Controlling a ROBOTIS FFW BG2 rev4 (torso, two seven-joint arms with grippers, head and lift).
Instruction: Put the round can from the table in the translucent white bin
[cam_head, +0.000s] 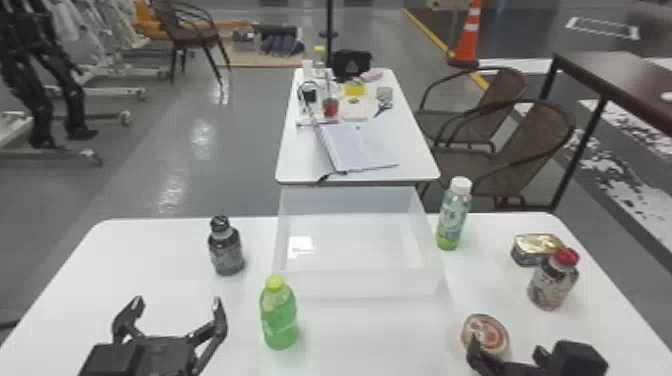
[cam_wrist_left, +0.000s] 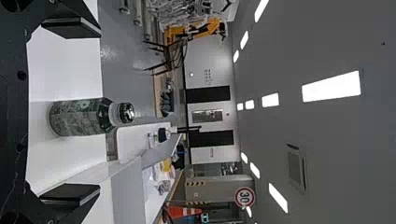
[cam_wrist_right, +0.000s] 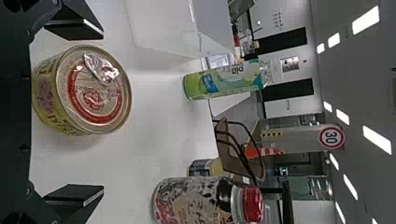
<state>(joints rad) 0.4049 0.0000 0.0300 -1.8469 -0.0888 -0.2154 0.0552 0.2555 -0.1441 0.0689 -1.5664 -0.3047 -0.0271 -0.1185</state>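
Plainly, the round can (cam_wrist_right: 49, 95) stands upright on the tabletop (cam_head: 360, 340), axis vertical, red-printed lid (cam_wrist_right: 93, 91) up; right gripper (cam_head: 507, 346) and left gripper (cam_head: 177, 301) gape wide, empty.

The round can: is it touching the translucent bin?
Apart: the head view shows bare tabletop between the round can and the bin's near wall.

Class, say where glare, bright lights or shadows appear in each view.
Head view: glare inside the bin and on the floor; left wrist view: ceiling lights burn out white; right wrist view: glints on the ring pull, soft shadow beside the round can.
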